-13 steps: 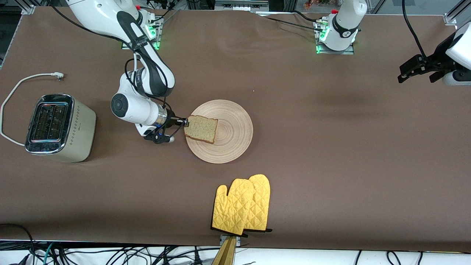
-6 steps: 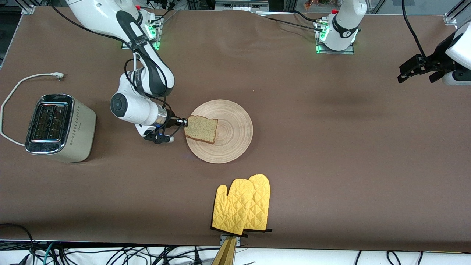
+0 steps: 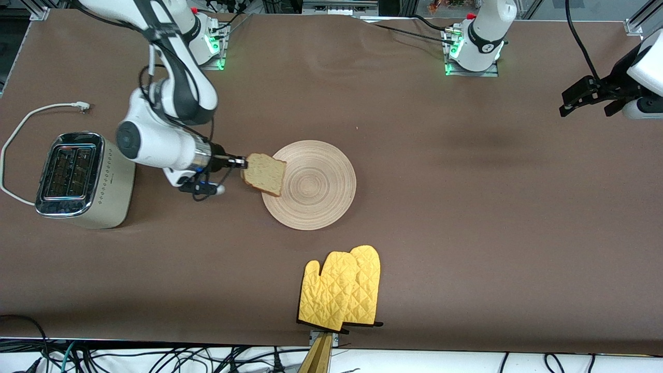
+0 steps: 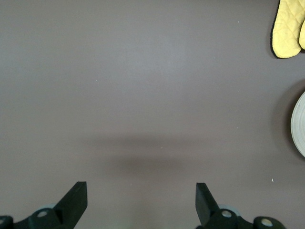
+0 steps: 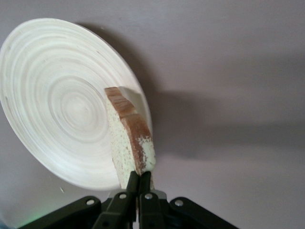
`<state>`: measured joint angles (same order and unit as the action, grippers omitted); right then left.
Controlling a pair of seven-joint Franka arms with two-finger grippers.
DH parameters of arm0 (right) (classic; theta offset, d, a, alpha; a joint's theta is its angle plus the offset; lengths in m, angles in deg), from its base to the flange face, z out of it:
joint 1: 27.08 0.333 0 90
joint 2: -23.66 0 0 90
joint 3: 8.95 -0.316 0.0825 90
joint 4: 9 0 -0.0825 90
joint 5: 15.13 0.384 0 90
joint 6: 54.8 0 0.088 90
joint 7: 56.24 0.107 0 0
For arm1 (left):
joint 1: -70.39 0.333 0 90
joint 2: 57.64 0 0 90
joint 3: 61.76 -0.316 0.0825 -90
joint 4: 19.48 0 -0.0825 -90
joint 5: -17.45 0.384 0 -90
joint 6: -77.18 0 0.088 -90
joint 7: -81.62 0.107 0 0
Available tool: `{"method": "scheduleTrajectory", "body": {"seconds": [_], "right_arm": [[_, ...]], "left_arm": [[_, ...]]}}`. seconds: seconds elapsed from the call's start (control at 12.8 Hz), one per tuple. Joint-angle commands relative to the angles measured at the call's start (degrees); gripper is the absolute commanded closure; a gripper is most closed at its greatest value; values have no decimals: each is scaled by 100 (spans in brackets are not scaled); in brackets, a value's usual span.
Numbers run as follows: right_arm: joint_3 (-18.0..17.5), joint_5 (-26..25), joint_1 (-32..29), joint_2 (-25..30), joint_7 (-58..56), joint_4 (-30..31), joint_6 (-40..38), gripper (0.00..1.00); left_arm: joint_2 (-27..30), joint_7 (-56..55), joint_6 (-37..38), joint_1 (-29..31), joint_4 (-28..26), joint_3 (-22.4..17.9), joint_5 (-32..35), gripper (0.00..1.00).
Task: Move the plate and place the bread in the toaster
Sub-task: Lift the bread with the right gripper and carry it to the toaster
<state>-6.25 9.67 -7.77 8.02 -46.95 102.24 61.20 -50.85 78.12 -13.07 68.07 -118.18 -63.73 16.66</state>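
Observation:
My right gripper point(image 3: 243, 162) is shut on one edge of the bread point(image 3: 264, 173), a speckled slice with a brown crust, and holds it tilted in the air over the plate's rim toward the toaster. The right wrist view shows the bread point(image 5: 127, 138) edge-on, pinched in my right gripper point(image 5: 138, 180), above the plate point(image 5: 62, 100). The round beige plate point(image 3: 316, 186) lies bare at the table's middle. The cream toaster point(image 3: 83, 178) stands at the right arm's end of the table, slots up. My left gripper point(image 3: 572, 99) waits open, high at the left arm's end; it also shows in the left wrist view point(image 4: 140, 202).
A pair of yellow oven mitts point(image 3: 342, 290) lies nearer to the front camera than the plate, by the table's front edge. The toaster's white cord point(image 3: 31, 116) curls on the cloth beside it. In the left wrist view the mitts point(image 4: 288, 26) show at a corner.
My right gripper has lifted the bread off the plate and moved with it toward the toaster. The plate, now bare, and the left arm have stayed put.

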Motion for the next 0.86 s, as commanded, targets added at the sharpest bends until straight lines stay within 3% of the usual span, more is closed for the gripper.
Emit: {"method": "scheduleTrajectory", "body": {"seconds": [0.0,0.24,0.47,0.78], "right_arm": [[203,-938,-24,255,63,-678,-1285,100],[380,-2132,-24,237,11,-1541,-2508,100],[502,-3443,-33,237,-16,-1841,-3326,100],[792,-5166,-42,194,-16,-2096,-3742,100]], "left_arm": [[-99,-46,60,-67,193,4,88,0],[-186,-46,60,-102,324,4,88,0],[-345,-37,86,-103,492,4,89,0],[-345,-89,130,-94,492,-5,88,0]]}}
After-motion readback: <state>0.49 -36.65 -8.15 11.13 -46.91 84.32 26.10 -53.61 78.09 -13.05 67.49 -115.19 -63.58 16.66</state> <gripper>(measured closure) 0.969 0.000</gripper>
